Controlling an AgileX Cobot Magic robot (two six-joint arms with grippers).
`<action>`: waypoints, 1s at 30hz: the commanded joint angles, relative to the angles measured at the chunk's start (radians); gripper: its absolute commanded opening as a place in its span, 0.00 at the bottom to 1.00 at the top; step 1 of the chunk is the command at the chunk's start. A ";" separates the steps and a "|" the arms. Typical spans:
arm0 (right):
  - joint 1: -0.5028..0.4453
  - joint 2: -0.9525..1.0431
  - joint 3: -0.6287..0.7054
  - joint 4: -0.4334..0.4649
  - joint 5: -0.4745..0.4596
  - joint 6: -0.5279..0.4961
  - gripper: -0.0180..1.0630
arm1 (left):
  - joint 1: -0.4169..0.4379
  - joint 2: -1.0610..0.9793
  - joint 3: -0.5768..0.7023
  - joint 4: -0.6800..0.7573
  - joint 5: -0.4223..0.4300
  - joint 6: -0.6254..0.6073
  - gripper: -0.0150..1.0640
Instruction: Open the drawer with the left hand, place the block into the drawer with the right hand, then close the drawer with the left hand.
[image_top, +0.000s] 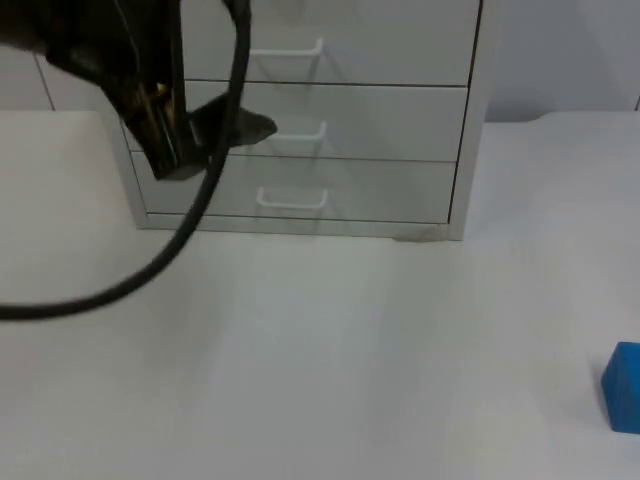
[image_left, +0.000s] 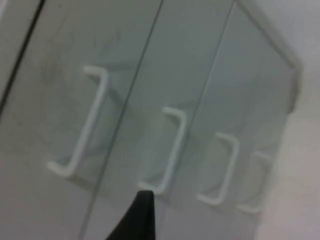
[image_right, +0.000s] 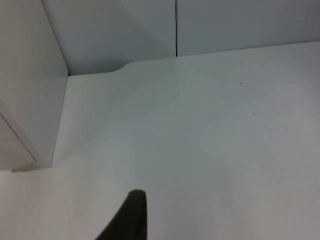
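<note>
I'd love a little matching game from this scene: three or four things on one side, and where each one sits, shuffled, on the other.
Things:
1. block
2. left hand
3. cabinet
4. bottom handle

Places:
A. at the middle drawer's handle
B. on the table near the right edge
C. at the back of the table, drawers shut
D. on the lowest drawer front

Pairs: 1-B, 2-A, 3-C, 4-D

The white surface (image_top: 330, 350) carries a pale grey drawer cabinet (image_top: 400, 190) at twelve o'clock, standing against the far partition, its three visible drawer fronts shut, each with a white handle. A blue block (image_top: 624, 386) lies on the surface at four o'clock, well apart from the cabinet.
</note>
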 joint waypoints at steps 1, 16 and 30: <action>-0.001 -0.004 -0.010 0.000 -0.012 -0.002 0.99 | -0.069 0.020 0.043 -0.319 -0.237 0.421 0.98; -0.001 -0.004 -0.010 0.000 -0.017 -0.002 0.99 | -0.132 0.217 0.043 -0.341 -0.430 0.313 0.98; -0.001 -0.004 -0.010 0.000 -0.017 -0.002 0.99 | -0.132 0.410 -0.001 -0.174 -0.429 0.163 0.98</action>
